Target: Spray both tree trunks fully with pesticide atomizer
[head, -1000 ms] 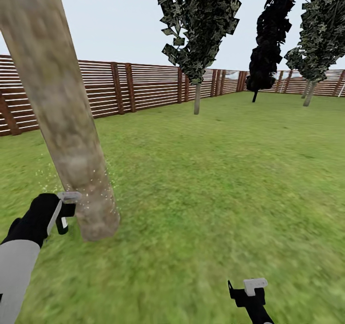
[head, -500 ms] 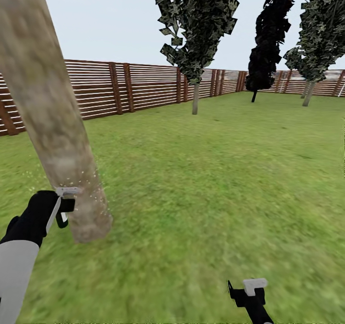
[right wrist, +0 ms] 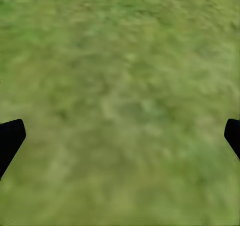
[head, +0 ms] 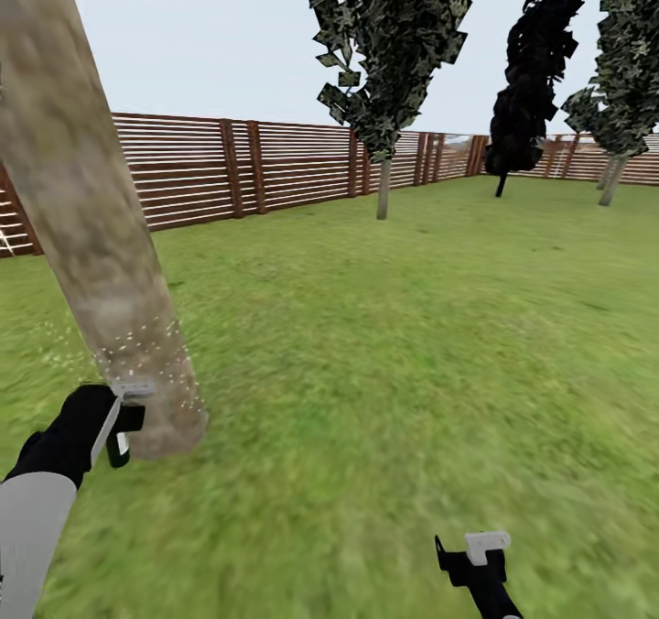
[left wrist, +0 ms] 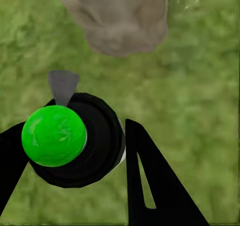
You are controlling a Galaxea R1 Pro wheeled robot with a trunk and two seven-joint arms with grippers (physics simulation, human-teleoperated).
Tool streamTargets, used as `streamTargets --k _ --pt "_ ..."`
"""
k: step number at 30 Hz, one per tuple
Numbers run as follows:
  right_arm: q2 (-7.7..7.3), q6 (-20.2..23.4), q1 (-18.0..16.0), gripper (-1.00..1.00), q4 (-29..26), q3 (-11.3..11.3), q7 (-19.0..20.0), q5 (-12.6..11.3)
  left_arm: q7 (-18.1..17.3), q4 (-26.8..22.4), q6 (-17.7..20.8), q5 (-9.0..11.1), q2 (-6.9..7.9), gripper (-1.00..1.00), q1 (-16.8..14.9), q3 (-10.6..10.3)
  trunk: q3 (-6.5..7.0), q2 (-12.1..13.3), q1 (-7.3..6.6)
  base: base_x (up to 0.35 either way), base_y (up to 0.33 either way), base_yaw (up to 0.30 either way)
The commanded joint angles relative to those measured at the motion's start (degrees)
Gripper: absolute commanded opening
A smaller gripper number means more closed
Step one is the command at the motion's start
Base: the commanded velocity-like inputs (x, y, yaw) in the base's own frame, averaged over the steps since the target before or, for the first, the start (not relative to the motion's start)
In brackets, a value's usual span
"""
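Here the left gripper (left wrist: 70,151) has its jaws clamped on the atomizer (left wrist: 75,138), whose green cap and black body sit between the dark fingers (left wrist: 150,181) in the left wrist view. The grey nozzle points at the base of the trunk (head: 101,262), which stands just beside the gripper (head: 117,418) on the lawn (head: 412,326). White specks of pesticide (head: 156,363) dot the lower bark and the air near it. The right gripper (head: 480,555) hangs low over the grass, jaws wide apart, nothing between them. A slatted fence (head: 229,170) rings the lawn, with dark trees (head: 394,42) inside it.
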Motion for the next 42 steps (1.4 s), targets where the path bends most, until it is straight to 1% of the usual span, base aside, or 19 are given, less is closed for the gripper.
streamTargets --k 1,4,8,10,14,15,16,17,19,25,28,29,31,33,34,37,38,40,42 --pt "-0.03 -0.1 0.0 1.0 0.0 0.0 -0.4 0.6 -0.4 0.1 0.2 -0.5 -0.29 -1.0 0.1 0.1 -0.05 0.0 0.01 0.241 -0.183 0.163" --pt "-0.02 -0.1 0.0 1.0 0.0 0.0 -0.4 0.6 -0.4 0.4 0.1 -0.7 -2.51 -1.0 0.2 0.1 -0.05 0.0 0.01 0.243 -0.182 0.048" --pt "-0.03 -0.1 0.0 1.0 0.0 0.0 -0.4 0.6 -0.1 1.1 0.0 -1.1 -2.5 -1.0 1.4 0.5 -0.05 0.0 0.01 0.284 -0.133 0.003" --pt "-0.01 -0.1 0.0 1.0 0.0 0.0 -0.4 0.6 0.0 1.4 -0.4 -1.3 -2.38 -1.0 4.3 0.8 -0.05 0.0 0.01 0.293 -0.105 0.0" --pt "0.0 -0.1 0.0 1.0 0.0 0.0 -0.4 0.6 0.0 2.5 -3.5 -1.2 -2.77 -1.0 5.8 0.8 -0.05 0.0 0.01 0.117 -0.021 0.0" --pt "-0.04 -0.1 0.0 1.0 0.0 -0.1 -0.4 0.6 0.0 2.9 -3.8 -1.2 -2.48 -1.0 6.3 1.2 -0.05 0.0 0.01 0.006 -0.001 0.0" --pt "-0.04 -0.1 0.0 1.0 0.0 -0.1 -0.4 0.6 -0.1 2.7 -4.2 -1.1 -1.02 -1.0 8.9 3.8 -0.05 0.0 0.01 0.0 0.0 0.0" --pt "-0.05 -0.1 0.0 1.0 0.0 -0.1 -0.4 0.6 -0.2 2.7 -4.2 -1.1 -0.12 -1.0 9.4 5.4 -0.05 0.0 0.01 0.0 0.0 0.0" --pt "-0.05 -0.1 0.0 1.0 0.0 0.0 -0.4 0.6 -0.3 2.6 -4.3 -0.9 0.6 -1.0 9.7 6.7 -0.05 0.0 0.01 0.009 0.0 0.0" --pt "-0.05 -0.1 0.0 1.0 0.0 0.0 -0.4 0.6 -0.3 3.2 -4.3 -0.8 0.24 -1.0 9.7 6.7 -0.05 0.0 0.01 0.239 0.0 0.0" --pt "0.02 -0.1 0.0 1.0 0.1 0.0 -0.4 0.6 -0.3 3.3 -4.3 -1.0 0.46 -1.0 9.8 6.9 -0.05 0.0 0.01 0.061 0.0 0.0" --pt "0.03 -0.1 0.0 1.0 0.1 0.0 -0.4 0.6 -0.3 2.9 -4.3 -1.1 1.02 -1.0 11.7 7.7 -0.05 0.0 0.01 0.003 0.0 0.0" --pt "0.03 -0.1 0.0 1.0 0.1 0.0 -0.4 0.7 -0.2 2.7 -4.7 -1.2 1.3 -1.0 12.4 7.9 -0.05 0.0 0.01 0.0 0.0 0.0" --pt "0.03 -0.1 0.0 1.0 0.1 0.0 -0.4 0.7 -0.1 2.9 -7.0 -1.3 1.41 -1.0 12.6 8.0 -0.05 0.0 0.01 0.0 0.0 0.0" --pt "0.03 -0.1 0.0 1.0 0.1 0.0 -0.4 0.7 -0.2 3.1 -9.0 -1.1 1.23 -1.0 12.7 7.9 -0.05 0.0 0.01 0.0 0.0 0.0" --pt "0.03 -0.1 0.0 1.0 0.1 0.0 -0.4 0.6 -0.8 3.3 -11.8 -0.7 0.45 -1.0 12.7 7.7 -0.05 0.0 0.01 0.0 0.0 0.0" --pt "0.03 -0.1 0.0 1.0 0.1 0.0 -0.4 0.6 -1.0 3.4 -13.8 -0.6 0.34 -1.0 12.7 7.7 -0.05 0.0 0.01 -0.059 0.0 0.0" --pt "0.03 -0.1 0.0 1.0 0.1 0.0 -0.4 0.7 -3.0 7.1 -22.3 -0.9 -0.12 -1.0 12.8 7.5 -0.05 0.0 0.01 -0.257 0.053 0.0" --pt "0.05 -0.1 0.0 1.0 0.1 0.0 -0.4 0.7 -4.2 9.1 -27.3 -1.2 -0.08 -1.0 13.1 7.4 -0.05 0.0 0.01 -0.317 0.071 0.0"
